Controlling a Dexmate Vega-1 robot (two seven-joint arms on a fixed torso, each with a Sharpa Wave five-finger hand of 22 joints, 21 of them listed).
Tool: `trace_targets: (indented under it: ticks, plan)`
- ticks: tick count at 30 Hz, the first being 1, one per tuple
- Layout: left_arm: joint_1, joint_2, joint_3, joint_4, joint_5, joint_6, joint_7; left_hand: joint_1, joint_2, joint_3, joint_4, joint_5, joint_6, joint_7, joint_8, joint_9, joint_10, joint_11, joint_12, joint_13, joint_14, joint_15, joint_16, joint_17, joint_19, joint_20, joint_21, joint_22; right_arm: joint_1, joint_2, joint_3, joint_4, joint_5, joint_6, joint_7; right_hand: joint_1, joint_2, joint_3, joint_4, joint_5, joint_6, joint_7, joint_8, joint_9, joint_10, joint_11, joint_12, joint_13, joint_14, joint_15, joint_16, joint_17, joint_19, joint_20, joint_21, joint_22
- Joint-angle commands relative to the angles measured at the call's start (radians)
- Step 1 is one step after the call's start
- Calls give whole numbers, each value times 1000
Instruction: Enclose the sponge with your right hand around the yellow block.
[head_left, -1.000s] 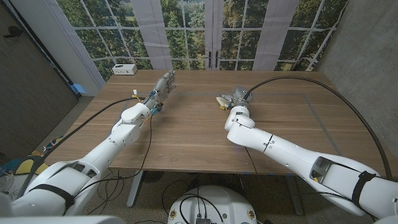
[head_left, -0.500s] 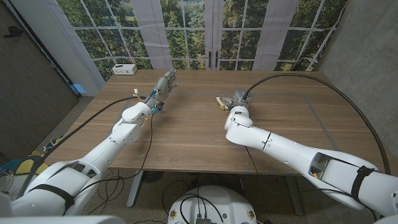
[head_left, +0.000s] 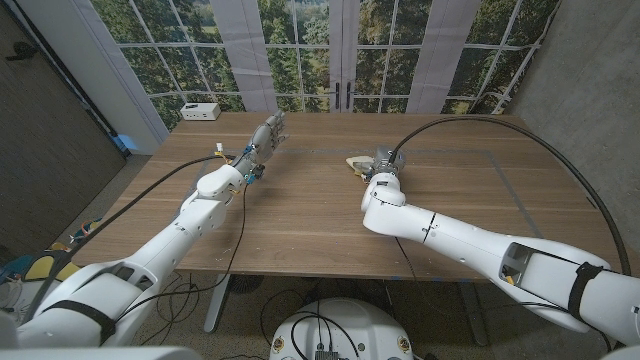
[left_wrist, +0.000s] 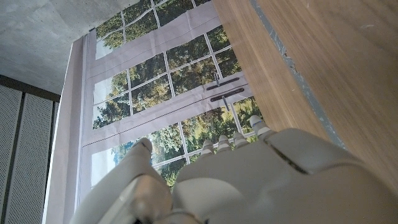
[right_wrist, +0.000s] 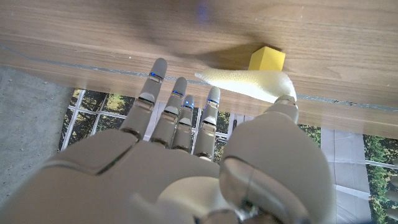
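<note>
My right hand (head_left: 381, 160) is at the middle back of the table, fingers stretched out. In the right wrist view a pale yellow sponge (right_wrist: 245, 83) lies across the tips of the right hand (right_wrist: 186, 162), with the thumb on one end. It hangs just off the wood and casts a shadow. A small yellow block (right_wrist: 267, 59) stands on the table right behind the sponge, touching or nearly touching it. From the head the sponge (head_left: 354, 161) shows as a broad, pointed wedge to the hand's left. My left hand (head_left: 264, 134) stands further left with its fingers straight and apart, holding nothing.
A white box (head_left: 201, 111) sits at the table's back left corner. Thick black cable (head_left: 500, 125) arcs over the right side of the table. Bare wood (head_left: 300, 215) spreads in front of both hands. The left hand (left_wrist: 249, 180) faces the windows.
My right hand has drawn slightly nearer and leftward with the sponge, which now shows broader and less curved. The left arm has not moved.
</note>
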Motion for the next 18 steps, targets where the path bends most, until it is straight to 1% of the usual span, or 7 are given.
trace_targets:
  ticks: [1, 2, 5, 6, 8, 14, 18]
  plan:
    - [13, 12, -4, -23, -3, 16, 11, 12, 4, 2, -5, 2, -80, -9, -1, 2, -172, 3, 1, 3, -174, 7, 0, 1, -18, 2, -4, 6, -34, 3, 55, -13, 18, 30, -26, -5, 28, -2, 9, 2, 22, -1, 0, 3, 12, -1, 2, 2, 10, 1, 6, 7, 11, -2, -3, 4]
    - [11, 13, 0, -24, 7, 15, 19, 12, 4, 2, -5, 2, -80, -10, -1, 2, -172, 3, 1, 3, -174, 7, 0, 1, -18, 2, -4, 6, -82, 5, 115, -31, 32, 94, -70, -21, 29, -10, 19, -1, 6, 8, -10, 3, 13, 8, 0, 3, 14, 5, 9, 9, 20, 3, 0, 4]
    - [3, 4, 0, -5, -3, 8, 0, 12, 4, 2, -6, 2, -80, -10, 0, 2, -172, 4, 2, 3, -173, 7, 1, 1, -17, 3, -5, 6, -89, 6, 131, -32, 36, 121, -78, -47, 28, -22, 33, -5, -8, 13, -20, 3, 13, 20, -2, 3, 18, 13, 11, 11, 27, 6, 1, 4]
    - [2, 4, 1, -4, 0, 8, 1, 12, 4, 2, -6, 2, -80, -9, 0, 2, -172, 4, 2, 3, -173, 6, 1, 1, -17, 3, -5, 6, -91, 30, 128, -8, 16, 106, -113, -50, 29, -23, 36, -6, -9, 12, -21, 3, 15, 23, -2, 3, 20, 15, 12, 11, 29, 6, 1, 4]
    - [-1, 0, 1, 4, 0, 2, -1, 12, 5, 2, -6, 2, -81, -10, 0, 2, -172, 4, 2, 3, -173, 7, 1, 1, -17, 3, -5, 6, -75, 50, 130, 12, 24, 81, -99, -60, 35, -26, 43, -7, -5, 2, -22, 3, 16, 22, -3, 3, 29, 17, 16, 13, 31, 4, 1, 4]
    - [-3, 0, 0, 10, -3, 3, -7, 13, 5, 1, -7, 1, -83, -11, -1, 2, -174, 3, 1, 3, -174, 6, 1, 1, -17, 4, -6, 6, -73, 74, 131, 58, 12, 121, -130, -70, 70, -20, 58, -5, 36, -8, -13, 3, 37, 14, 2, 3, 39, 10, 20, 15, 34, -5, 1, 5]
    - [-1, 1, -3, 8, -5, -3, -8, 14, 6, 1, -7, 1, -83, -11, 0, 2, -174, 4, 1, 3, -174, 7, 0, 1, -16, 3, -7, 6, -25, 65, 72, 83, -4, 85, -80, -68, 79, -19, 60, -4, 36, -15, -16, 3, 41, 9, 2, 3, 44, 4, 22, 15, 36, -11, 1, 5]
